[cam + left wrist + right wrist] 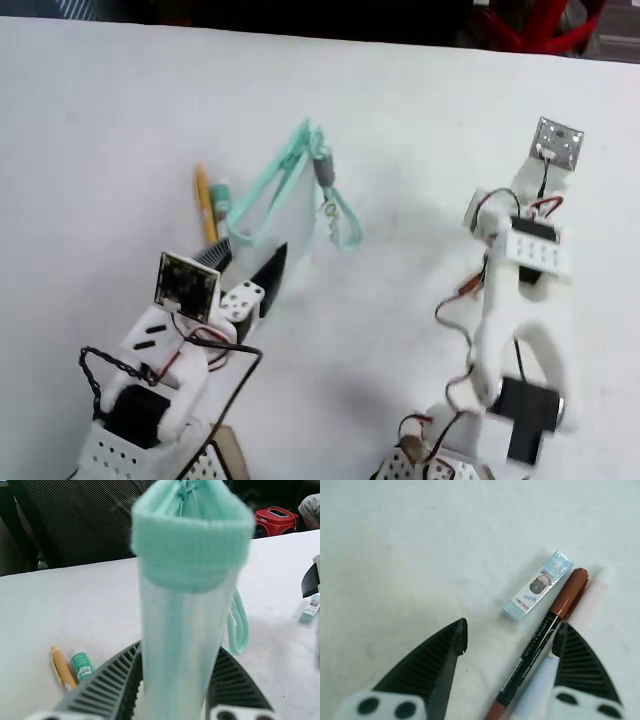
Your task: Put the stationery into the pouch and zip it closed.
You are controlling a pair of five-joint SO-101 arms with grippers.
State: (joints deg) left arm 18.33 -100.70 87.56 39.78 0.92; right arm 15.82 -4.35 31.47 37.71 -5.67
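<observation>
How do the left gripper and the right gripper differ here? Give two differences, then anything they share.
The left gripper is shut on the mint pouch; the right gripper is open, holding nothing. Beside the left gripper lie a yellow pen and a green tube; by the right gripper lie an eraser and a brown marker. Both have dark ribbed fingers.

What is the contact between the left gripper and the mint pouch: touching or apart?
Touching. The left wrist view shows the pouch inside the left gripper, with both fingers pressed against its sides and no gap.
</observation>
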